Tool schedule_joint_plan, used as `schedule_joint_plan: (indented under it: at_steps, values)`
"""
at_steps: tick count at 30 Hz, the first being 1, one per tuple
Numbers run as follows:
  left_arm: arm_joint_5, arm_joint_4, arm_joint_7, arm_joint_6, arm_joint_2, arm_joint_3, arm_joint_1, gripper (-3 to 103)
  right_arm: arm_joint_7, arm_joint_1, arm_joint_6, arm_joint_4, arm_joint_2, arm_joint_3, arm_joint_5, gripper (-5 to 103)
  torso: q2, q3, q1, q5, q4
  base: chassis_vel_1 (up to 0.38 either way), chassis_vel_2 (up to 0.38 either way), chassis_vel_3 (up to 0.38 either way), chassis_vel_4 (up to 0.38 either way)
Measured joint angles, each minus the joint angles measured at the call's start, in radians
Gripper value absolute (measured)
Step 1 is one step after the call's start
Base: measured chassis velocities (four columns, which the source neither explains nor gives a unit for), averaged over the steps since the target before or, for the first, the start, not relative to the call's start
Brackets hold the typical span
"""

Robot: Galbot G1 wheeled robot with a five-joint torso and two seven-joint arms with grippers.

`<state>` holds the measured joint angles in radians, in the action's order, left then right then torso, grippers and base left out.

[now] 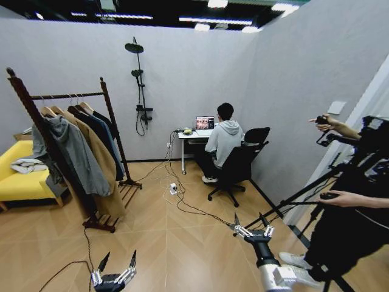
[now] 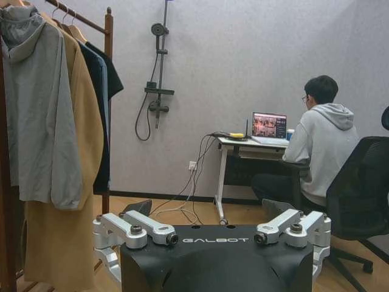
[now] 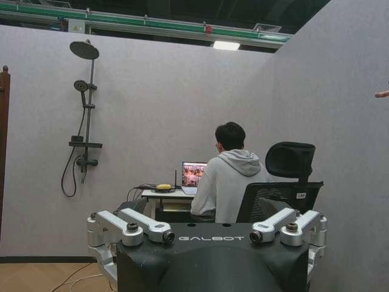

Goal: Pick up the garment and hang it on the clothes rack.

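The clothes rack [image 1: 111,109] stands at the left, a dark reddish-brown frame with one bar and a low slatted shelf. On its bar hang a grey hooded jacket [image 1: 76,152], a long tan coat [image 1: 100,158] and, at the far end, the black garment [image 1: 110,126] on a light wooden hanger. The left wrist view shows the same rack [image 2: 108,30] and black garment [image 2: 111,73]. My left gripper [image 1: 118,258] is low in the foreground, open and holding nothing. My right gripper [image 1: 249,219] hovers over the floor to the right, also open and holding nothing. Both are far from the rack.
A person sits in a black office chair [image 1: 237,167] at a small white desk [image 1: 191,135] by the back wall. Cables and a power strip [image 1: 173,188] trail across the wooden floor. A yellow sofa [image 1: 18,179] stands behind the rack. A tripod [image 1: 304,194] and its operator fill the right side.
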<state>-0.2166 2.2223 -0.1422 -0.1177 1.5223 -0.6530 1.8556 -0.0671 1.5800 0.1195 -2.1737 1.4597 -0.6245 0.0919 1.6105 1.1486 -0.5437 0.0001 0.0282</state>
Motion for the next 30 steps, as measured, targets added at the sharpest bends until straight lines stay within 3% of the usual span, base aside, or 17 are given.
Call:
schedule_joint_plan:
  at_steps: [15,30]
  values:
    - [0.000,0.000,0.000,0.000,0.000,0.000,0.000,100,0.085,-0.027,-0.018,0.018,-0.020,-0.134,0.070,100,0.000,0.000,0.000,0.0000,0.0000,0.000,0.000,0.000,0.000]
    - [0.000,0.000,0.000,0.000,0.000,0.000,0.000,100,0.128,-0.002,-0.074,-0.020,-0.089,-0.072,0.238,100,0.000,0.000,0.000,-0.0001,-0.0001,0.000,0.000,0.000,0.000]
